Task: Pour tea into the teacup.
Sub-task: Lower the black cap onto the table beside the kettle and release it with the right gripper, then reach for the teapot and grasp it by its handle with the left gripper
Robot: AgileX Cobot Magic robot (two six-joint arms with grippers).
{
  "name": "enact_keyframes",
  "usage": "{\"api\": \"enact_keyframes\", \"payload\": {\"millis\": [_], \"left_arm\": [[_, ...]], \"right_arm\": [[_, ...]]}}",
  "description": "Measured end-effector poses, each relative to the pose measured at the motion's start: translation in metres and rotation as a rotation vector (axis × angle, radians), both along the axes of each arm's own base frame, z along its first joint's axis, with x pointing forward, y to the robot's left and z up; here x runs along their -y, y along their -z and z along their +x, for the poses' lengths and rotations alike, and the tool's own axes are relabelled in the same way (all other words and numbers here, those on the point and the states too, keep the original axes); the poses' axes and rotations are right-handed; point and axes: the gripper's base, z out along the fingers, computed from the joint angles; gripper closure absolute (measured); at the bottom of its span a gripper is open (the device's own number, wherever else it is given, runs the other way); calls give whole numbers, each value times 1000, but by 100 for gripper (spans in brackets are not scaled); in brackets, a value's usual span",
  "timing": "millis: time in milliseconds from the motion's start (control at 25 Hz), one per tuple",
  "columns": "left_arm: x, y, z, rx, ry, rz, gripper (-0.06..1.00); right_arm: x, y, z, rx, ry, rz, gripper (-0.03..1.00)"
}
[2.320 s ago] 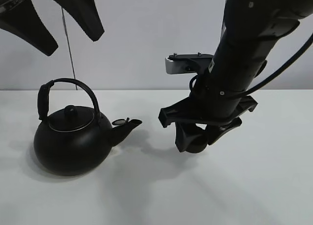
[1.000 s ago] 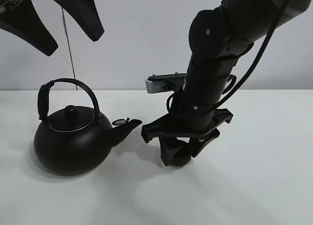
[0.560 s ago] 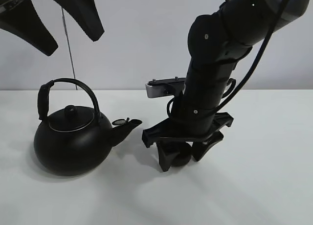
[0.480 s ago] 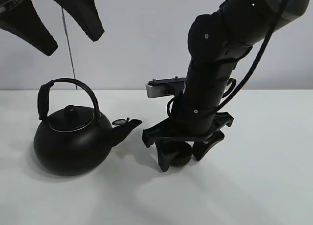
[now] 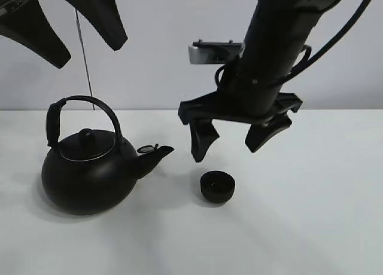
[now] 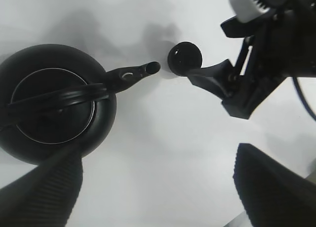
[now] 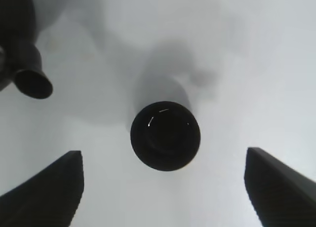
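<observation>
The teacup (image 5: 217,186) stands beside the kettle (image 5: 90,167) spout on open table (image 5: 311,221). The right gripper (image 5: 226,150) above it and the left gripper (image 5: 88,54) are both spread wide, empty.

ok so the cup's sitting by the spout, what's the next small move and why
Probably lower the left gripper toward the kettle handle to grasp it. The teacup stands upright on the table just past the spout, the right gripper hangs open above it holding nothing, and the left one is open, high above the kettle.

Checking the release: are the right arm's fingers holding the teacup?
No, the teacup stands alone on the table, with the right fingers spread open above it.
</observation>
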Motion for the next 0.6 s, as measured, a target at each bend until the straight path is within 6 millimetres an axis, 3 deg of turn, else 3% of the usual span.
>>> {"api": "enact_keyframes", "payload": {"millis": [200,360,600], "left_arm": [[0,0,0,0,0,0,34],[0,0,0,0,0,0,34],[0,0,0,0,0,0,34]], "right_arm": [[28,-33,0,12,84,15,33],[53,-50,2,6,164,22,33],[76,-71,-1,-16,281,120,33]]}}
